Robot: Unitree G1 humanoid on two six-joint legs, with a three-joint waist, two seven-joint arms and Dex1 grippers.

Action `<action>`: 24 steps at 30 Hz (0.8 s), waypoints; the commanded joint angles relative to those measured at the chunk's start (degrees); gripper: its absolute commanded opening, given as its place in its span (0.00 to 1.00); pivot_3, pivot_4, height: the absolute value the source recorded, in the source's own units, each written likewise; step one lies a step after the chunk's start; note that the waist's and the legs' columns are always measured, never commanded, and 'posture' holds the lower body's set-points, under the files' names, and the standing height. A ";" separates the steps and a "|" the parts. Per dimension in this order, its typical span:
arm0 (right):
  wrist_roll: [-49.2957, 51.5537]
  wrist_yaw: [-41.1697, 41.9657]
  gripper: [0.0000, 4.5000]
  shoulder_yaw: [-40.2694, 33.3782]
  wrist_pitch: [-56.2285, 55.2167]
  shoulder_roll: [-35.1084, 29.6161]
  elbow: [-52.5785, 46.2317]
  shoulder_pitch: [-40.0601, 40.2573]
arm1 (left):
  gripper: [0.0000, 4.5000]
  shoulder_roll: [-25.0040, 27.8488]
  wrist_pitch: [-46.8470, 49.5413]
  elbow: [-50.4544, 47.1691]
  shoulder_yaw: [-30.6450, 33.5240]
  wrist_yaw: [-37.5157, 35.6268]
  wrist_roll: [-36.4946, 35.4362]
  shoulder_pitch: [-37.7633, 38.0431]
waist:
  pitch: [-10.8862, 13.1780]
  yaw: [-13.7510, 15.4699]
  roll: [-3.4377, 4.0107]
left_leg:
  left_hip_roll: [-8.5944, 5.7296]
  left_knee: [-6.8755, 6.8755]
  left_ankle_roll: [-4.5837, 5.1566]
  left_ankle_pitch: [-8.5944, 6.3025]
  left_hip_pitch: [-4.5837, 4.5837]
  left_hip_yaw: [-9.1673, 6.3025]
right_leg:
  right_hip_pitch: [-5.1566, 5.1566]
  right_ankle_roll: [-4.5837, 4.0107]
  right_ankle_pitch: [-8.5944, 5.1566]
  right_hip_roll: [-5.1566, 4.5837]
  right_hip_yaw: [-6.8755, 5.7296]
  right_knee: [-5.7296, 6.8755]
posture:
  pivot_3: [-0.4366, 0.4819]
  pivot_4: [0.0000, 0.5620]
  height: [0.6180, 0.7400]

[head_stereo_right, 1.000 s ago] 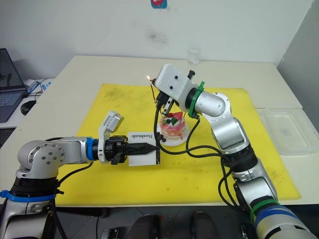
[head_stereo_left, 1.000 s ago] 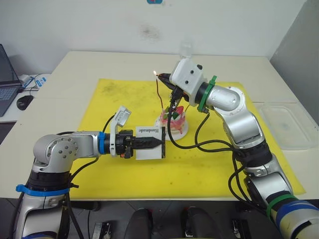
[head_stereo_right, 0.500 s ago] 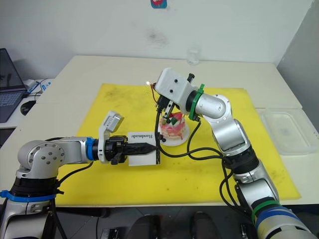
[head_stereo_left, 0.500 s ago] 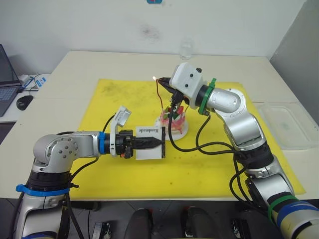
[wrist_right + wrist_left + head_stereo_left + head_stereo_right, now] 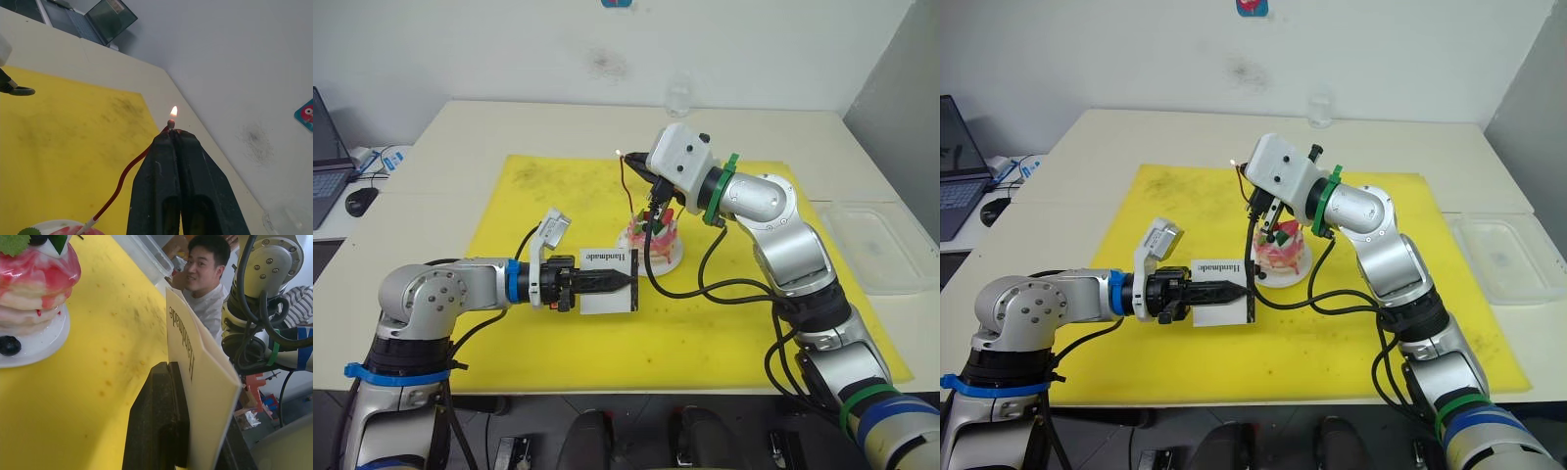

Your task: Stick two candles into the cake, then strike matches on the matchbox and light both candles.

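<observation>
Currently the left gripper [image 5: 625, 280] is clamped on the matchbox [image 5: 607, 281], holding it on edge just above the yellow mat [image 5: 558, 196], close beside the cake [image 5: 653, 237]. The cake sits on its white plate [image 5: 668, 260] near the mat's centre. The right gripper [image 5: 173, 139] hangs above the cake with its fingers [image 5: 159, 161] pressed together on a burning match [image 5: 171, 123] — the small flame stands at the fingertips. A dark red candle [image 5: 128, 172] rises from the cake, its upper end meeting the fingertips beside the flame.
</observation>
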 commanded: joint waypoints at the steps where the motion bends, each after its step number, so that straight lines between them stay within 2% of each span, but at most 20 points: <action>1: 0.31 -0.16 0.01 -0.56 0.08 -0.38 -2.54 -0.35 | 0.00 0.03 -0.35 -1.62 0.99 -0.37 -1.10 -0.36 | 0.00 0.00 0.00 | 0.00 0.00 0.00 0.00 0.00 0.00 | 0.00 0.00 0.00 0.00 0.00 0.00 | 0.48 0.27 1.00; 24: 0.65 -0.42 0.01 -1.05 1.06 -0.69 -3.72 0.36 | 0.00 -0.04 -0.19 -1.47 0.76 -0.50 -1.16 -0.60 | 0.00 0.00 0.00 | 0.00 -0.01 0.00 0.00 0.00 0.00 | -0.01 0.00 0.00 -0.01 0.00 0.00 | 0.48 0.27 1.00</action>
